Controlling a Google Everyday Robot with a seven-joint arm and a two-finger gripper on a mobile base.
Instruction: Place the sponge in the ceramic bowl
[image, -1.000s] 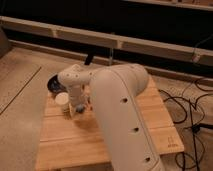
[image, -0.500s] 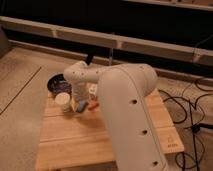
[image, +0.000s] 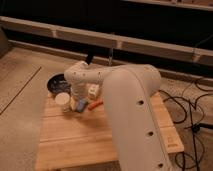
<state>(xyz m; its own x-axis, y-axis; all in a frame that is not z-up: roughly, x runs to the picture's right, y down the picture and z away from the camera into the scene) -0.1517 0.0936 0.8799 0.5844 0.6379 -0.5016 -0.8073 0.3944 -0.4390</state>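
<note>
Near back-left edge of worktop (image: 100, 145), gripper (image: 78, 99) low and spread wide over sponge (image: 81, 105), sponge between white cup (image: 63, 101) and orange-red piece (image: 95, 105), ceramic bowl (image: 56, 84) just behind cup at corner, bare planks toward front edge.

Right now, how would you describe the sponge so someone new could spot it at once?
On the wooden table, look toward the far left, where the robot's hand hangs beside the white cup. The sponge lies just right of that cup, below the hand: a small light-blue block, unlike the thin orange-red piece to its right and the small white box behind it.
</note>
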